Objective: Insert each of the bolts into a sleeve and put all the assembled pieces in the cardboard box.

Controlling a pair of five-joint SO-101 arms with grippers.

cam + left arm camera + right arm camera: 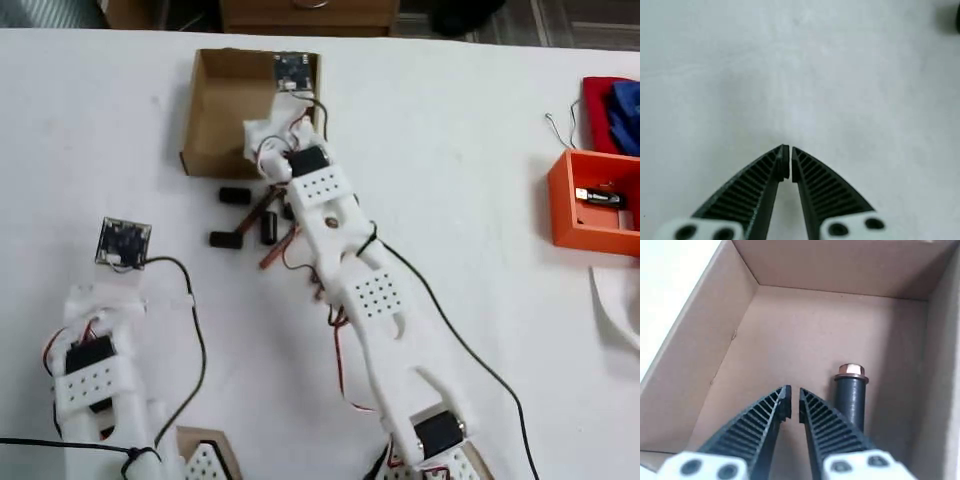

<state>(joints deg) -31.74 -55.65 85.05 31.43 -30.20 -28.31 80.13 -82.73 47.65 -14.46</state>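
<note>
Over the cardboard box (690,350), the right gripper (794,390) is hanging with its jaws drawn almost together, leaving only a thin slit between the tips, and it is gripping nothing. One assembled piece (852,402), a copper-headed bolt (851,371) seated in a black sleeve (852,410), is lying on the box floor just beside one finger. The left gripper (787,148) is hovering over the bare white table (790,60), likewise nearly closed and empty. Loose sleeves (235,195) and bolts (280,250) are lying on the table just outside the box.
</note>
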